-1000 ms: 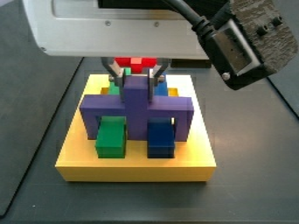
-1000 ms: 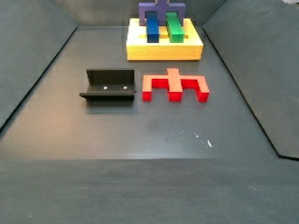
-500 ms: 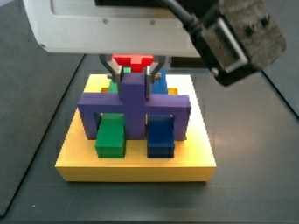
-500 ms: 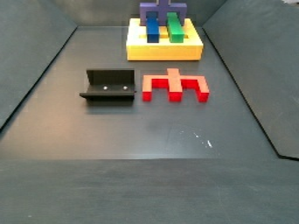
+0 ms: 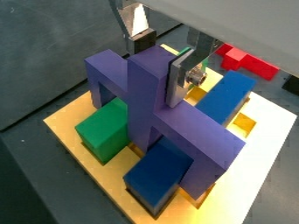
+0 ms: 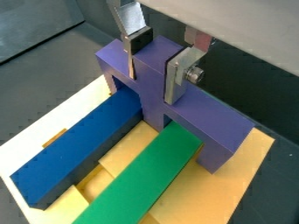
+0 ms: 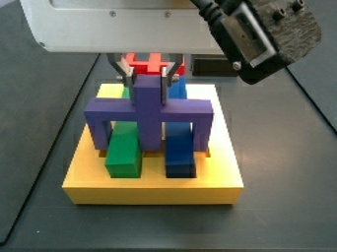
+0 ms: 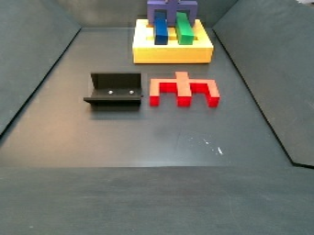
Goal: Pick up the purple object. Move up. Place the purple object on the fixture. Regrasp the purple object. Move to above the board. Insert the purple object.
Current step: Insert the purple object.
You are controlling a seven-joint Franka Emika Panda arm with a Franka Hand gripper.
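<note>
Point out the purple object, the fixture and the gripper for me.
purple object (image 7: 153,110): side view, front of its crossbar.
fixture (image 8: 114,90): side view, its back wall.
gripper (image 6: 156,63): wrist view, midway between the fingertips, at the purple object's upright rib.

The gripper (image 5: 162,54) stood over the board (image 5: 68,133), its silver fingers (image 5: 184,72) set on either side of the purple object's (image 5: 158,109) upright rib — close against it. The purple object bridged a green bar (image 5: 101,131) and a blue bar (image 5: 193,140) — both lay in the board's slots. A red block (image 5: 247,62) lay beyond.
</note>
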